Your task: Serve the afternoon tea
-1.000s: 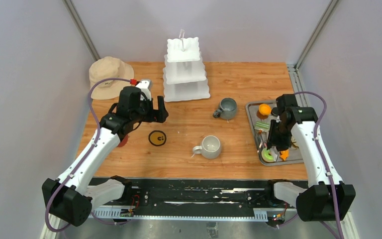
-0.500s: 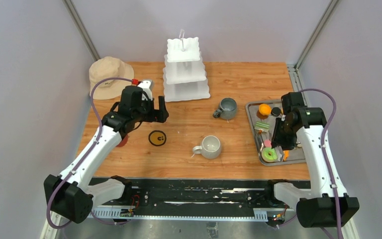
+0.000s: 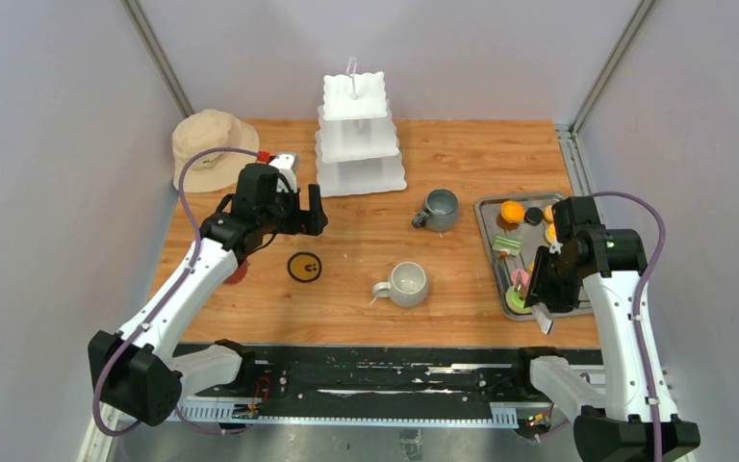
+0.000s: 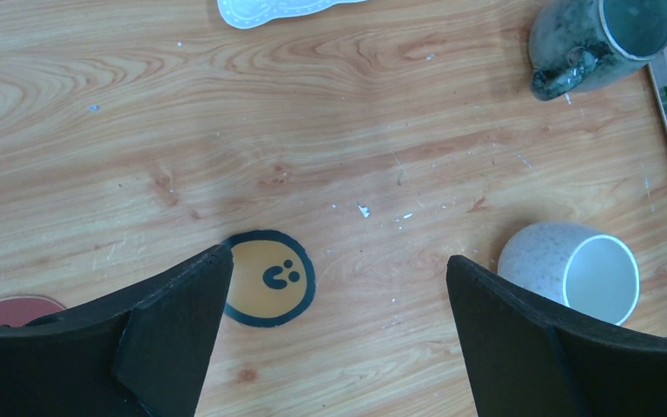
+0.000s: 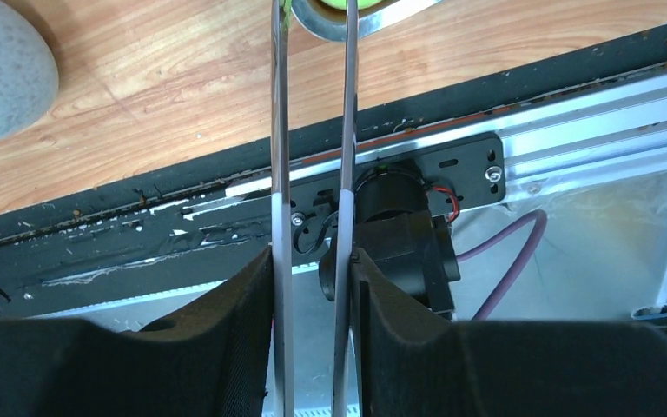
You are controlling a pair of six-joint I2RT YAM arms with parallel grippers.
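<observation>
Gripping the tongs (image 5: 276, 130) along their length, your right gripper (image 5: 311, 256) has its jaws narrow, blade tips at the green donut (image 3: 514, 300) on the steel tray (image 3: 489, 207), while the left gripper (image 4: 334, 261) hangs wide-jawed and empty far across the table (image 3: 462, 154).

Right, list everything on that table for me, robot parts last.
tiered stand: one, white, back centre
dark grey mug: one, right of the stand
light grey mug: one, front centre
tray: one, steel, right side
toy pastries: several on the tray, count partly hidden; orange piece, green-pink donut
hat: one, beige, back left
smiley sticker: one, yellow, left of centre
red disc: one, mostly under the left arm
tongs: one, metal, in the right gripper
left gripper: open, empty, above the sticker
right gripper: shut on the tongs, by the tray's near end
</observation>
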